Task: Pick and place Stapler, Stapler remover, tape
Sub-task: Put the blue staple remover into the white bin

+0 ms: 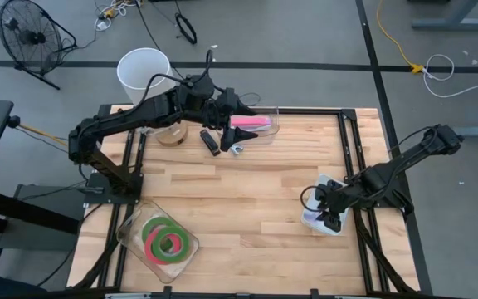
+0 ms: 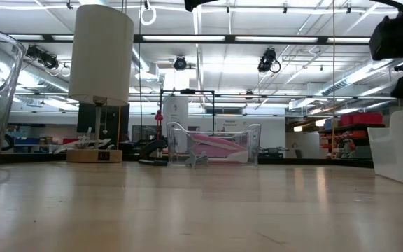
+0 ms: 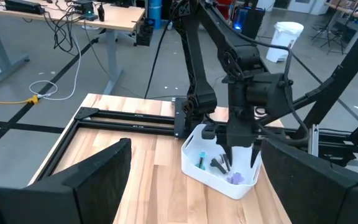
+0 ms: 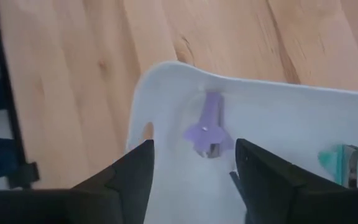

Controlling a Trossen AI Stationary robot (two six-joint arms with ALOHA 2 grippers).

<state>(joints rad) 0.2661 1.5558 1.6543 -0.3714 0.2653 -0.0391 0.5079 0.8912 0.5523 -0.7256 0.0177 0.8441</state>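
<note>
My right gripper (image 1: 330, 218) hangs open, pointing steeply down, just above a white tray (image 1: 320, 184) at the table's right. A purple staple remover (image 4: 207, 132) lies on the tray floor below the gap between the fingers, and a teal one (image 4: 347, 163) lies beside it. My left gripper (image 1: 243, 106) is held wide open in the air at the far side, above a clear box (image 1: 260, 133) holding a pink stapler (image 1: 250, 121). A black stapler (image 1: 210, 139) and a small remover (image 1: 237, 149) lie on the table by that box. Green and pink-red tape rolls (image 1: 168, 241) lie in a clear tray at the near left.
A lamp with a white shade (image 1: 143, 71) stands at the far left edge, and its round wooden base (image 1: 171, 135) is on the table. Black frame rails (image 1: 351, 141) run along the table's right and far sides. Bare wood (image 1: 239, 208) spans the middle.
</note>
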